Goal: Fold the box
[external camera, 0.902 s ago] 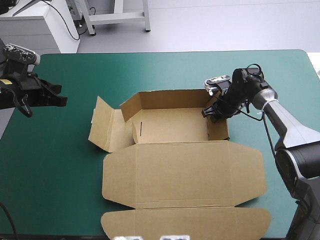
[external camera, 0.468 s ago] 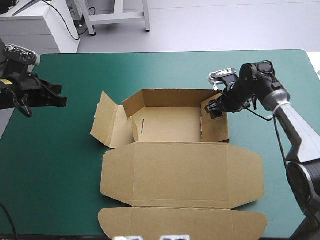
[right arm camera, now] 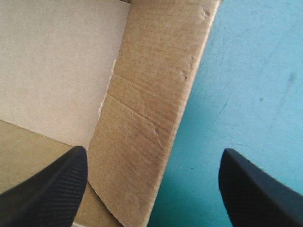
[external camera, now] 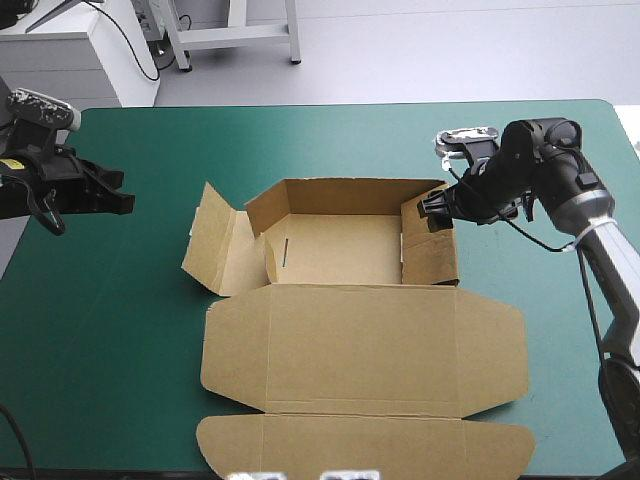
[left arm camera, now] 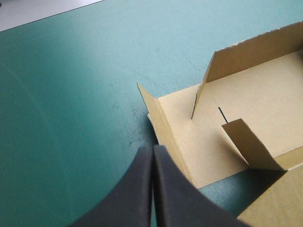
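1. We found the brown cut-cardboard box (external camera: 340, 300) at the centre of the high view, on the teal-green covered desk (external camera: 130, 380). Its back wall and right end wall (external camera: 432, 250) were raised, the left flap (external camera: 205, 250) splayed outward at centre-left, and the lid lay flat toward the lower edge.
2. The right end effector (external camera: 437, 212), with its broad black fingers, stood wide open at centre-right, astride the right end wall. One finger was above the tray and the other outside over the cover.
3. The left end effector (external camera: 125, 203) hung at the frame's left edge, well apart from the box, with its fingers pressed together on nothing.
4. We judged the step in hand to be setting that right end wall. It called for keeping the wall centred between the fingers, closing squarely on the board and pressing along the crease, not across it.
5. Nothing braced the box, so we judged that a sideways push could slide it.
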Tool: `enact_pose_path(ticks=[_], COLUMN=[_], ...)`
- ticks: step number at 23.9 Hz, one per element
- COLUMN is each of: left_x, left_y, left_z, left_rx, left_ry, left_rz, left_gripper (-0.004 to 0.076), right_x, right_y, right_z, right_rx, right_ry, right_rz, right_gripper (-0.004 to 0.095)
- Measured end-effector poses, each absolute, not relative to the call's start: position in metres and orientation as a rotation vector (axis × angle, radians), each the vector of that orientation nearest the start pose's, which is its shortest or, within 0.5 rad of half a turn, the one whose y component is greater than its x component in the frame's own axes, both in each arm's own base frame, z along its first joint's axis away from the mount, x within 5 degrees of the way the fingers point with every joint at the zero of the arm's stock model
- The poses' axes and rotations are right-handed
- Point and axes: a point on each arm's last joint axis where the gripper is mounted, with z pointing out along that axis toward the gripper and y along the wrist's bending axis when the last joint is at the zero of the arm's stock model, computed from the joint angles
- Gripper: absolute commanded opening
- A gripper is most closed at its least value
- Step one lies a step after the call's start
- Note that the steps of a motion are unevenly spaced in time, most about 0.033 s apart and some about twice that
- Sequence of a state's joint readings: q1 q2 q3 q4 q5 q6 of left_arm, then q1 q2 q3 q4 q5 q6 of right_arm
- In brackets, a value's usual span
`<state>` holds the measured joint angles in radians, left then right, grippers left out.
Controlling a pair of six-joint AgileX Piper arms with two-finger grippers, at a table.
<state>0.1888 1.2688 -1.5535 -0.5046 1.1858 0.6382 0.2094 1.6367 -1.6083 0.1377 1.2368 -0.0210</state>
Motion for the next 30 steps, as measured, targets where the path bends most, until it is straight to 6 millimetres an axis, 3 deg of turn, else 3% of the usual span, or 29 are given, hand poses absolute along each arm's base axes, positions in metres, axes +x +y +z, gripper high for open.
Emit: enact_pose_path(ticks=[9, 14, 17, 21, 27, 30], left_x=[0.24, 0.24, 0.24, 0.24, 0.24, 0.24], left_y=[0.004, 0.004, 0.004, 0.004, 0.004, 0.004], left_z=[0.459, 0.459, 0.459, 0.459, 0.459, 0.459], left_rx=[0.495, 0.495, 0.495, 0.495, 0.495, 0.495], left_ry=[2.194, 2.194, 2.194, 2.194, 2.194, 2.194], left_rz=[-0.216, -0.217, -0.217, -0.217, -0.217, -0.217], left_gripper=[-0.0009, -0.0009, -0.0009, -0.0009, -0.0009, -0.0009], right_x=[0.336, 0.347, 0.36, 0.369, 0.37, 0.37], right_y=[0.084, 0.086, 0.089, 0.09, 0.09, 0.09], right_z=[0.354, 0.331, 0.306, 0.286, 0.284, 0.284], right_rx=[-0.114, -0.104, -0.1, -0.099, -0.141, -0.15], right_ry=[2.734, 2.826, 2.897, 2.95, 2.951, 2.946], right_rz=[0.283, 0.271, 0.257, 0.241, 0.234, 0.223], right_gripper=[0.0693, 0.0692, 0.0648, 0.0477, 0.0002, -0.0018])
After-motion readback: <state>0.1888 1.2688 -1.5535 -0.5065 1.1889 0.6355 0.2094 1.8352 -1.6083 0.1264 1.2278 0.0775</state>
